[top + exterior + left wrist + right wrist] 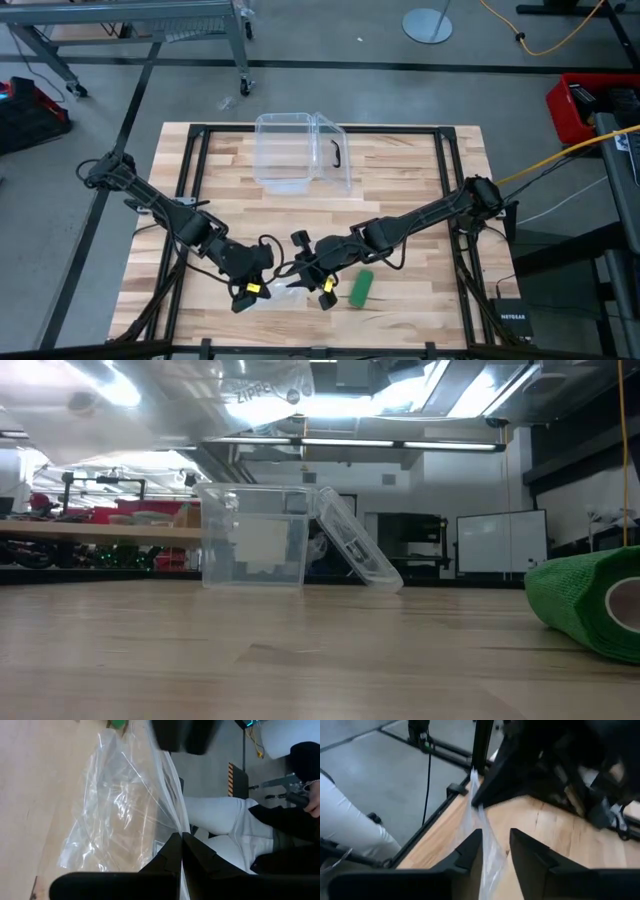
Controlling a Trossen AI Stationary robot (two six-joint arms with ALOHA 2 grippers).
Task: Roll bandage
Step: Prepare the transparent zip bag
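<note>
Both grippers, left [243, 296] clenched, right [318, 290] parted, flank wrapper [285, 290] near table's front edge [300, 342].

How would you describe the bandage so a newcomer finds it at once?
Start at the wooden table and go to its near edge, just right of the right gripper. There lies the bandage, a stubby green cloth roll, unlike the clear crinkly wrapper beside it.

A: What stands at the far side of the pale wooden slatted table [420, 180]?
B: A clear plastic box [285, 152], its lid [333, 152] leaning open alongside.
A: Nearer?
B: A crinkly clear plastic wrapper [120, 815].
</note>
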